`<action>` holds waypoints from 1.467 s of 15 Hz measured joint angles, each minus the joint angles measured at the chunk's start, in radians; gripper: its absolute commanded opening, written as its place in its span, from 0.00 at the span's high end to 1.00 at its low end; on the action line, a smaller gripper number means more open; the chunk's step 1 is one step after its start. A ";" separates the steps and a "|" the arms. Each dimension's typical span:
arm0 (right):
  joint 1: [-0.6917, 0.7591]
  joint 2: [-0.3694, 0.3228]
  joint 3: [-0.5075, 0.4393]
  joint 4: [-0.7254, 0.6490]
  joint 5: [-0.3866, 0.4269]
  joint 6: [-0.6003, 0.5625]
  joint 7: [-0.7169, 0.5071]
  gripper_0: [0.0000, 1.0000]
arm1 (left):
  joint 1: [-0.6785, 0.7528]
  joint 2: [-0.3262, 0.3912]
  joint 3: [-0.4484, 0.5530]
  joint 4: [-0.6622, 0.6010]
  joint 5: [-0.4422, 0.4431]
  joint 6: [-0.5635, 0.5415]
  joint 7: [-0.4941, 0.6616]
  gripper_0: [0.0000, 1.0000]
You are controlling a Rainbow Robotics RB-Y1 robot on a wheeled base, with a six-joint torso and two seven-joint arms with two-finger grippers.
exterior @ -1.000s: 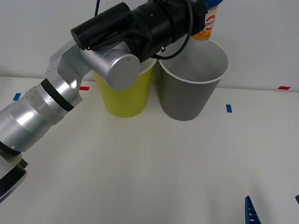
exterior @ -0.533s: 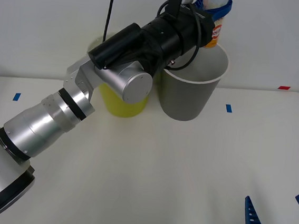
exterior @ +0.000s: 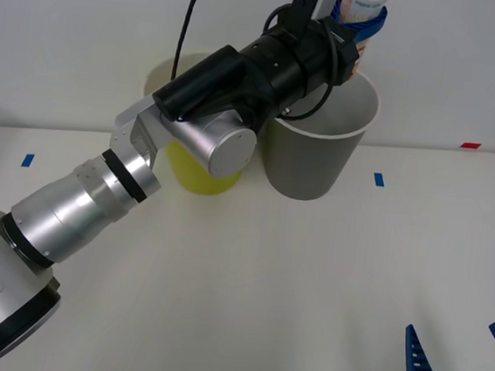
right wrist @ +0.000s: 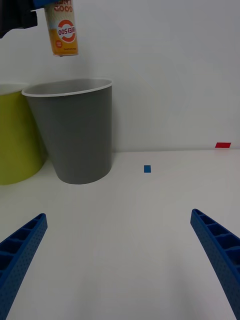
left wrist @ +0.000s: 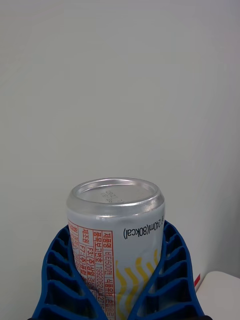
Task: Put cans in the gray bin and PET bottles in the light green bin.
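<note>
My left gripper [exterior: 361, 21] is shut on the small can [exterior: 362, 11], holding it in the air over the far rim of the gray bin [exterior: 314, 148]. From the right wrist the can [right wrist: 61, 29] hangs orange end down above the gray bin [right wrist: 75, 132]. Close up, the can [left wrist: 116, 235] shows its silver top and red print, with the blue ribbed fingers [left wrist: 60, 272] wrapped round it. The light green bin [exterior: 198, 168] stands just left of the gray one, partly behind my left arm. My right gripper [right wrist: 120, 260] stays low near the table's front right, open and holding nothing.
Small tape marks lie on the white table [exterior: 264, 284]: blue [exterior: 379, 179] right of the gray bin, red [exterior: 470, 145] at the back right, blue [exterior: 27, 161] at the left. A plain wall rises behind the bins.
My left arm has swung right, keeping the can above the gray bin's back rim. The right gripper has stayed still.
</note>
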 measured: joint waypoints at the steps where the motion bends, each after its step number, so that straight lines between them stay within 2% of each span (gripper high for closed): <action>1: 0.000 0.000 0.000 0.000 0.000 0.000 0.000 0.00 | 0.000 -0.004 0.000 0.006 0.000 -0.004 -0.002 1.00; 4: 0.000 0.000 0.000 0.000 0.000 0.000 0.000 0.00 | 0.000 -0.024 -0.021 0.062 0.000 -0.099 -0.006 1.00; 7: 0.000 0.000 0.000 0.000 0.000 0.000 0.000 0.00 | -0.001 -0.028 -0.026 0.073 0.008 -0.112 -0.006 1.00; 8: 0.000 0.000 0.000 0.000 0.000 0.000 0.000 0.00 | -0.001 -0.027 -0.026 0.073 0.010 -0.112 -0.005 0.94; 9: 0.000 0.000 0.000 0.000 0.000 0.000 0.000 0.00 | -0.001 -0.025 -0.026 0.073 0.011 -0.112 -0.005 0.36; 10: 0.000 0.000 0.000 0.000 0.000 0.000 0.000 0.00 | -0.001 -0.023 -0.026 0.073 0.012 -0.112 -0.004 0.00; 22: 0.000 0.000 0.000 0.000 0.000 0.000 0.000 0.00 | 0.000 0.020 -0.026 0.056 0.033 -0.112 0.016 0.00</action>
